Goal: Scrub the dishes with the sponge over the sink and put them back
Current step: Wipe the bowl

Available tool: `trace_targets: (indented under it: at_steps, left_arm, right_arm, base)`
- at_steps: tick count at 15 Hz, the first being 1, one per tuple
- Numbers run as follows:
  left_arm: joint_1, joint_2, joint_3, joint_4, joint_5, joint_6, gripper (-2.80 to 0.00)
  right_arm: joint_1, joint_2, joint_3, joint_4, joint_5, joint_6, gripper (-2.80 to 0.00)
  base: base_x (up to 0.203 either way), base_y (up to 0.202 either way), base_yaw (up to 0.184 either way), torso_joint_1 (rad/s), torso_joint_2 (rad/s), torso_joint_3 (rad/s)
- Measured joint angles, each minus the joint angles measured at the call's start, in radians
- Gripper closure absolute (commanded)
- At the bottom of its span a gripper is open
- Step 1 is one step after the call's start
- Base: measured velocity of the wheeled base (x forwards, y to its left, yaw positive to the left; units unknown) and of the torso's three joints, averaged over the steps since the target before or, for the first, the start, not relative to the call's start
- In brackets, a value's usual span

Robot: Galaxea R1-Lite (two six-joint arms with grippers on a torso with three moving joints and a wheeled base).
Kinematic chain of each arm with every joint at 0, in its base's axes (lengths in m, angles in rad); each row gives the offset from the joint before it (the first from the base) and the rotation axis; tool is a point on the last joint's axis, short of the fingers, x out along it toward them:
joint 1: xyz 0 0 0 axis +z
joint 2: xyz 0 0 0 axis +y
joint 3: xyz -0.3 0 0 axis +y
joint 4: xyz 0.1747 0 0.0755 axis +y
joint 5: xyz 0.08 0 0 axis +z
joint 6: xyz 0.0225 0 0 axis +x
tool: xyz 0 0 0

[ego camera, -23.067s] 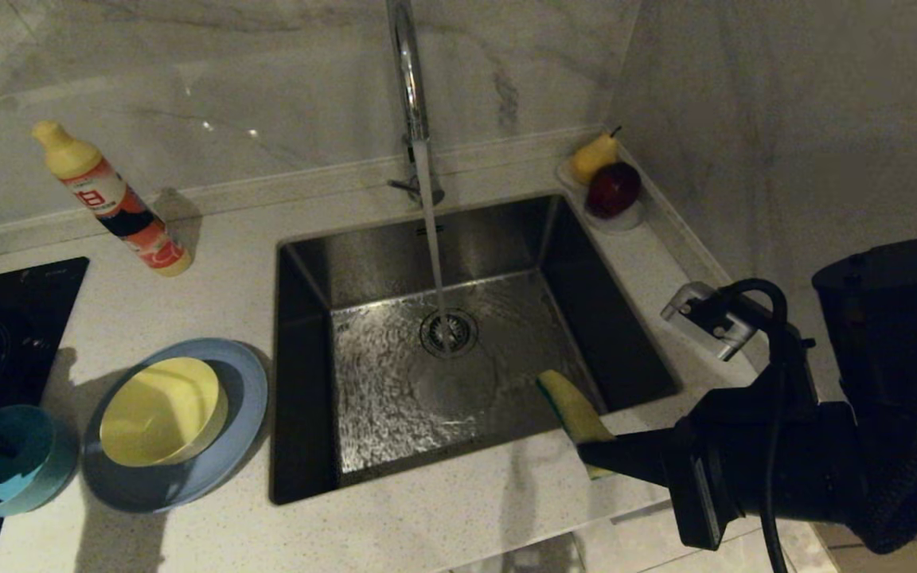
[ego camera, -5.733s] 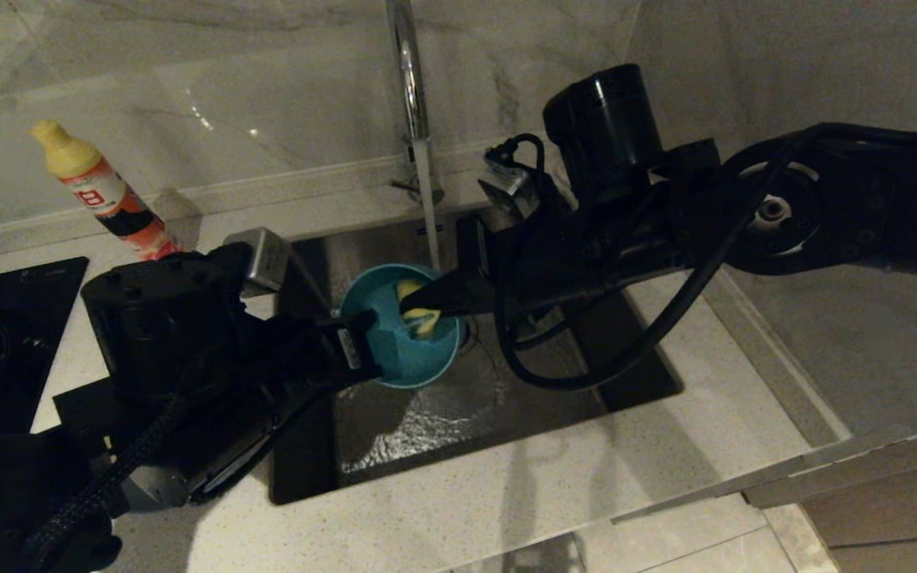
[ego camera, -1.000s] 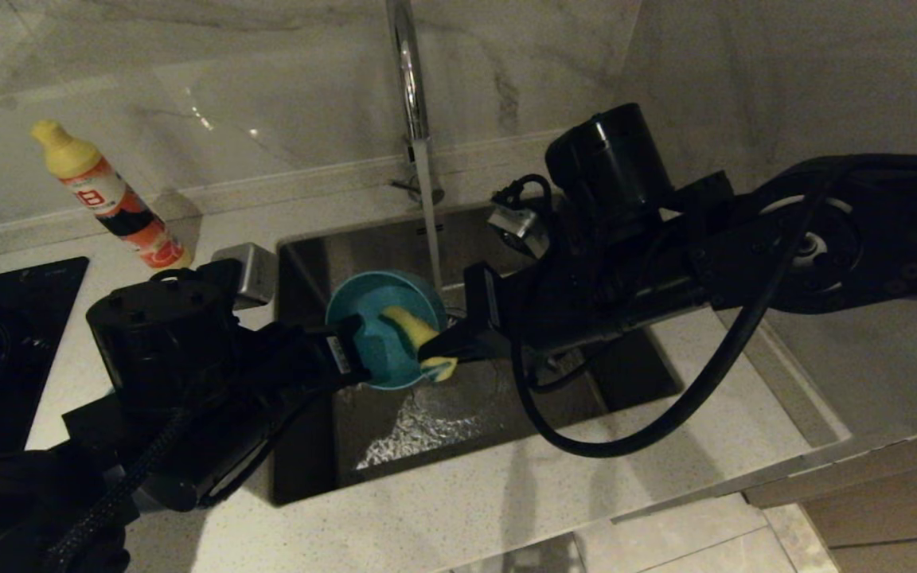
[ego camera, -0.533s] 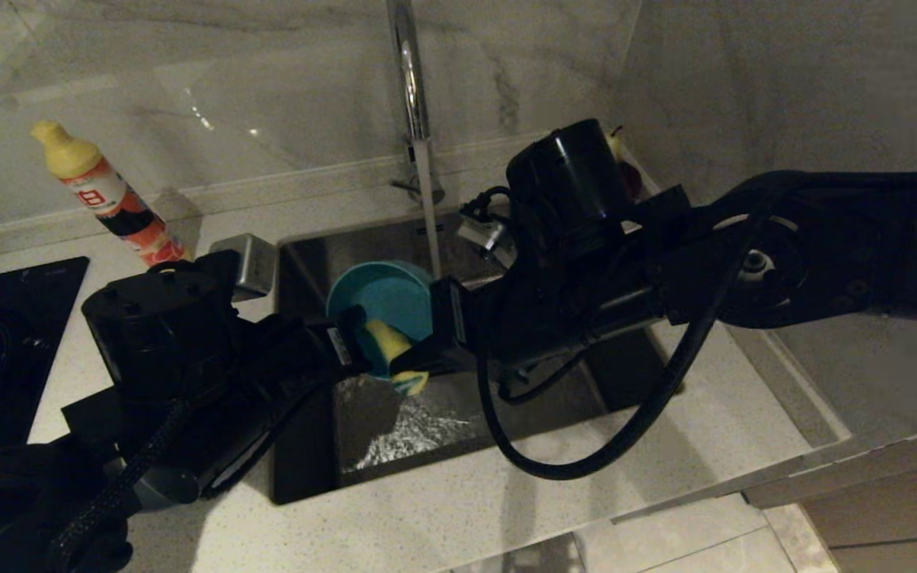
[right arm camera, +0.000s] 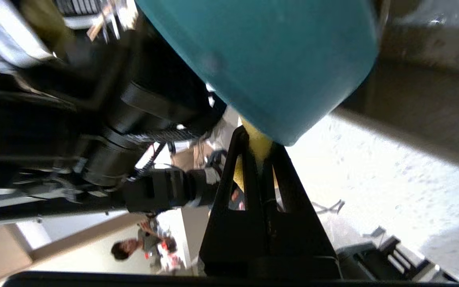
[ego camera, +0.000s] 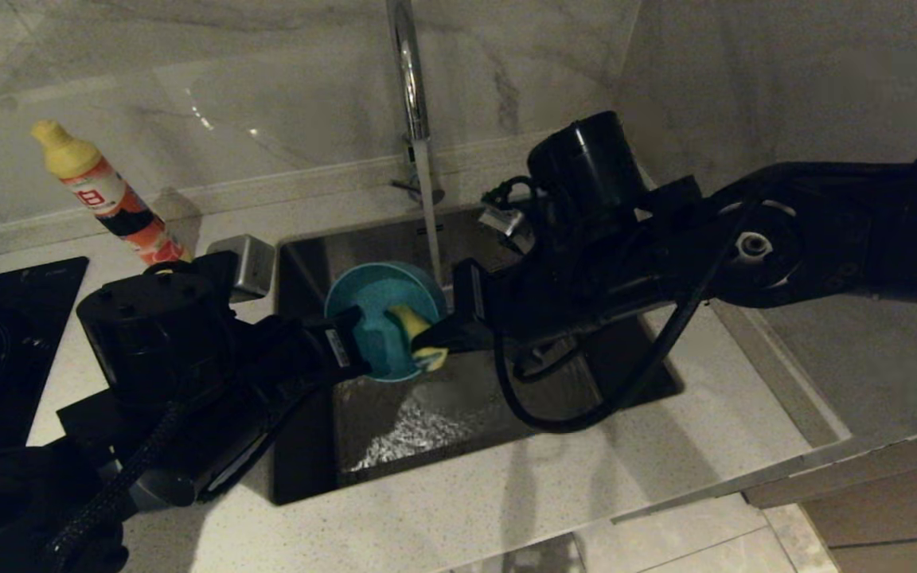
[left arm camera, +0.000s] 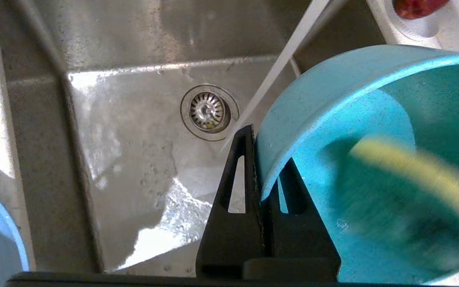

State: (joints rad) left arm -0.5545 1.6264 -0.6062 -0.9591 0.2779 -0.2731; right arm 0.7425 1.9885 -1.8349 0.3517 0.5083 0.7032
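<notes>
L gripper [ego camera: 357,344]: pinches teal bowl [ego camera: 383,306] rim, frame centre, over sink [ego camera: 466,406].
R gripper [ego camera: 425,347]: clamps sponge [ego camera: 419,338] against bowl.
Bottle [ego camera: 112,203], upper left: label unreadable.

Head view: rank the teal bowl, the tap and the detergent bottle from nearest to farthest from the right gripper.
From the right gripper, shut on the sponge over the sink:
1. Teal bowl: right against it, held by the left gripper.
2. Tap: behind, at the sink's back edge.
3. Detergent bottle: far off on the counter to the robot's left.
</notes>
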Motion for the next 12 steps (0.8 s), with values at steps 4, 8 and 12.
trace_targets:
  at_steps: [4,8,12]
  left_arm:
    - [0.000,0.000,0.007,0.000,-0.002,0.003,0.00]
    - [-0.001,-0.010,0.029,-0.002,-0.009,0.008,0.00]
    - [-0.002,-0.010,0.064,-0.055,-0.011,0.002,0.00]
  right_arm:
    - [-0.017,-0.012,-0.017,0.000,0.000,-0.001,0.00]
    - [-0.011,-0.009,-0.070,0.002,-0.002,-0.001,0.00]
    - [0.002,0.005,-0.091,-0.011,-0.002,-0.010,0.00]
  base:
    - [0.000,0.000,0.000,0.000,0.00,0.000]
    - [0.000,0.000,0.000,0.000,0.00,0.000]
    - [0.000,0.000,0.000,0.000,0.00,0.000]
